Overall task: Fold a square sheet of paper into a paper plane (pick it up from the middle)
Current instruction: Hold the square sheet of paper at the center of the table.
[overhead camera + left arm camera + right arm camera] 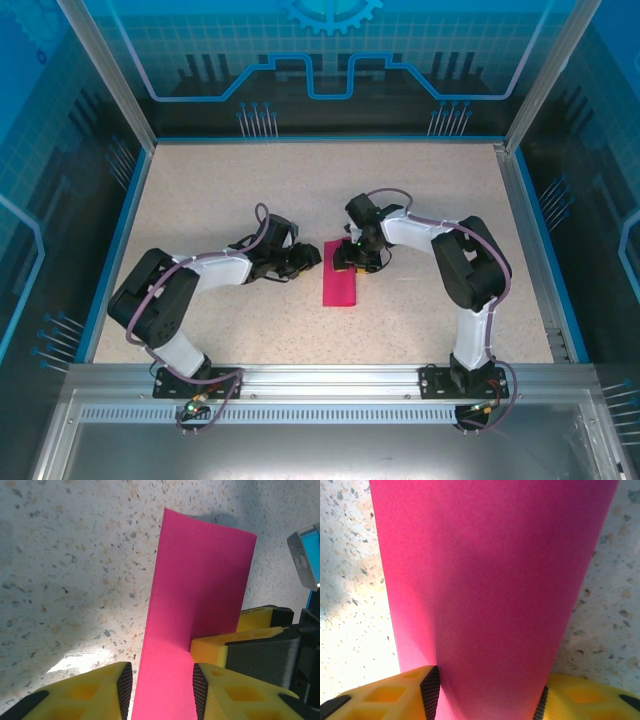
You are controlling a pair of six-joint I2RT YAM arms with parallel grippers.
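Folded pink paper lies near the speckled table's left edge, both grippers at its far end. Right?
Wrong edge claim: top external view shows the paper in the middle of the table, left gripper and right gripper at its far end.

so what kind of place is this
Probably a robot lab work cell: two arms bolted to an aluminium rail, a speckled table, and blue printed panels walling it in.

Paper [195, 595] matt, smooth. Table [300, 190] speckled, stone-like, faint sheen. Matt yellow plastic on left gripper [162, 692]; pads [125, 690] black, ribbed, rubbery.
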